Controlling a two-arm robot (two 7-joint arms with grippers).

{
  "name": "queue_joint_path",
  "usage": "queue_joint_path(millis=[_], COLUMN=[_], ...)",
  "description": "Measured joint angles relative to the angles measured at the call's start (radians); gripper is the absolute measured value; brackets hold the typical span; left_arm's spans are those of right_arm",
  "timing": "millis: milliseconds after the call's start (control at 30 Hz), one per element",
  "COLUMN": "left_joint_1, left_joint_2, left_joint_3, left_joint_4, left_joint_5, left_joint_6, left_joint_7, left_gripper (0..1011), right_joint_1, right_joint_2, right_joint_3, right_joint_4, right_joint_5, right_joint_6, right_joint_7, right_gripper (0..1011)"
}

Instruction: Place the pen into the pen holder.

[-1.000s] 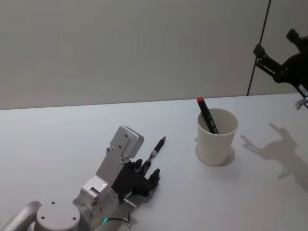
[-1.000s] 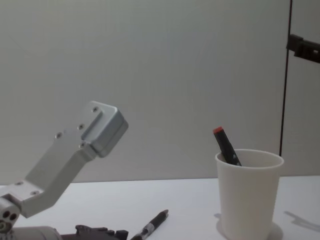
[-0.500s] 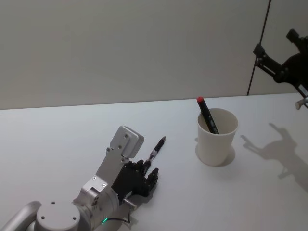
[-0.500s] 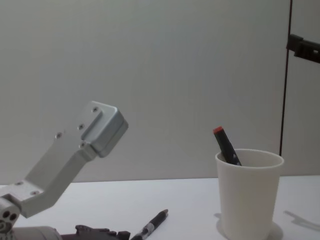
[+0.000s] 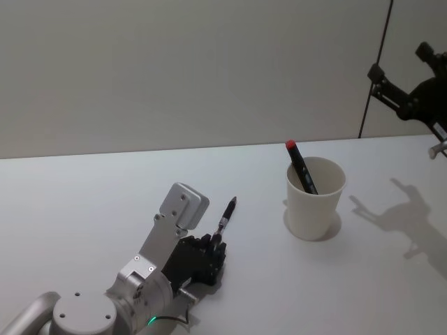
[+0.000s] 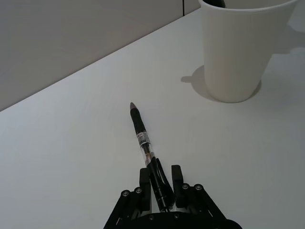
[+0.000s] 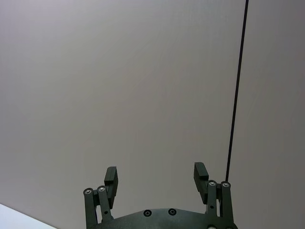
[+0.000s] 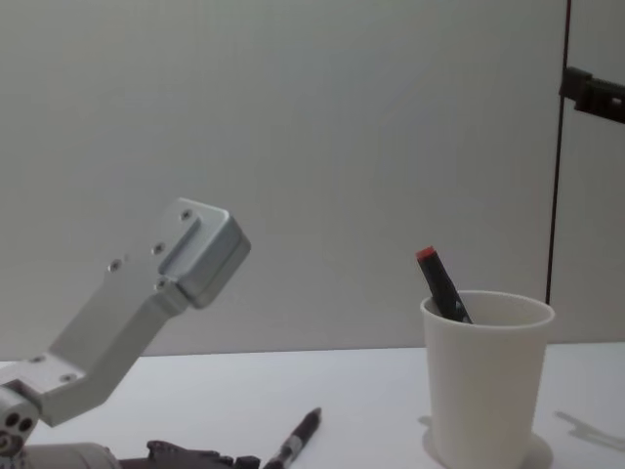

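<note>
1. White table [image 5: 84, 202] in front of a plain pale wall [image 5: 174, 70], with one dark vertical seam [image 5: 384, 31] toward the right side. That is the whole scene from my seat.
2. I see the paper cup [image 5: 314, 202] standing upright on the right half of the table. It is white with a rolled rim and narrows toward its base.
3. Inside the cup is one red-capped pen [image 5: 299, 166]. It leans toward the robot's left against the rim, and its red end sticks out above the top (the chest view shows this best, from the side).
4. The pen [image 5: 227, 213] I am after is not in the cup. It lies low on the table to the cup's left, well apart from it, with its dark tip pointing toward the wall.
5. My left gripper [image 6: 160, 174] is down at the table with its jaws closing around the back end of that pen. The clear middle section and the tip stick out ahead of the fingers [image 6: 144, 177].
6. My right gripper [image 7: 156, 170] is parked high at the right edge of the head view, above the table. Its jaws are wide apart and hold nothing.
7. Its shadow [image 5: 398, 216] falls on the table to the right of the cup.
</note>
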Motion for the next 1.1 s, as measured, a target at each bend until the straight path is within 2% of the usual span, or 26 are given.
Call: queue_joint_path(millis=[33, 100, 167, 1100], left_joint_1=[0.000, 0.000, 0.000, -0.012], left_joint_2=[0.000, 0.000, 0.000, -0.001], left_joint_3=[0.000, 0.000, 0.000, -0.006], left_joint_4=[0.000, 0.001, 0.001, 0.007], left_joint_5=[0.000, 0.000, 0.000, 0.011], left_joint_6=[0.000, 0.000, 0.000, -0.006], left_joint_7=[0.000, 0.000, 0.000, -0.012], left_gripper=[296, 218, 183, 178], right_joint_1=[0.000, 0.000, 0.000, 0.000], right_joint_2=[0.000, 0.000, 0.000, 0.000], right_joint_3=[0.000, 0.000, 0.000, 0.000], right_joint_4=[0.000, 0.000, 0.000, 0.000], right_joint_5=[0.000, 0.000, 0.000, 0.000], right_joint_6=[0.000, 0.000, 0.000, 0.000], right_joint_7=[0.000, 0.000, 0.000, 0.000], right_gripper=[1002, 1002, 1002, 1001])
